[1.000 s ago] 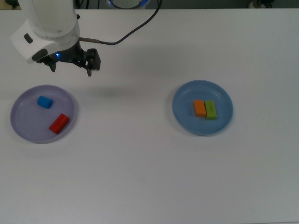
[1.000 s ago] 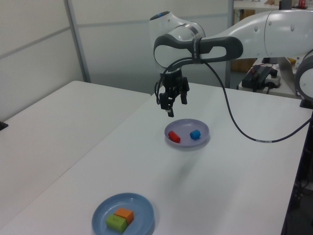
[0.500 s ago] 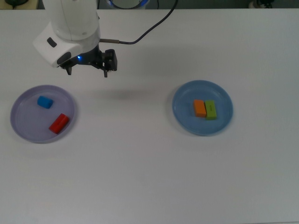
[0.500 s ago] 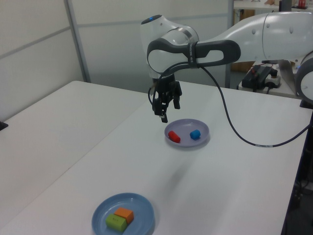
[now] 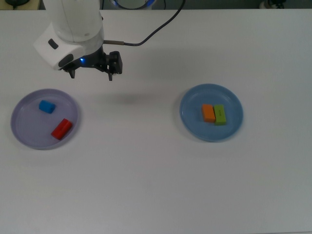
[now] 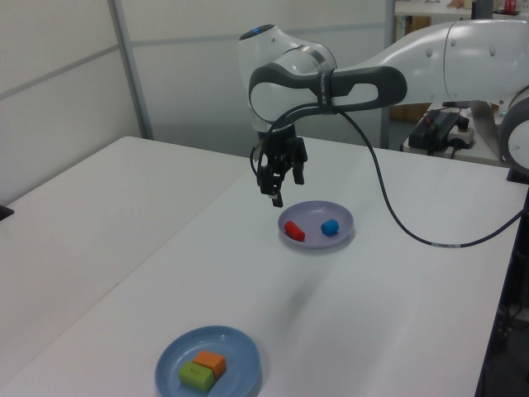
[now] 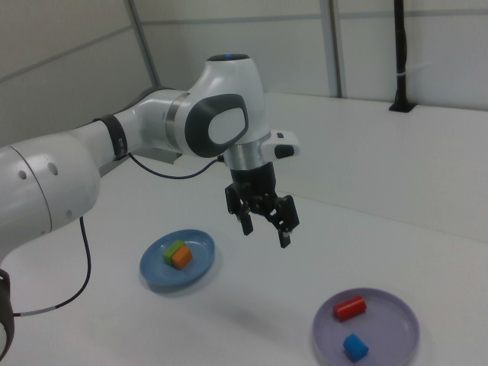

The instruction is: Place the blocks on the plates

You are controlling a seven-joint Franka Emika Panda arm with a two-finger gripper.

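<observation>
Seen in the top view, left to right. Two plates on a white tabletop (image 5: 146, 185), well apart. Four blocks, two to a plate.

Far left: lavender plate (image 5: 22, 131), holding one blue block (image 5: 47, 107) toward the upper edge and one red block (image 5: 61, 128) lower and to the right, the two apart.

Next, above and right of that plate: one tool (image 5: 91, 71), raised clear of the tabletop, fingers spread, nothing between them. White arm (image 5: 75, 24) over it, black cable (image 5: 146, 36) trailing off to the right.

Further right: blue plate (image 5: 190, 105), holding one orange block (image 5: 208, 113) and one green block (image 5: 220, 115), side by side and touching, orange on the left.

No block on the bare tabletop.
</observation>
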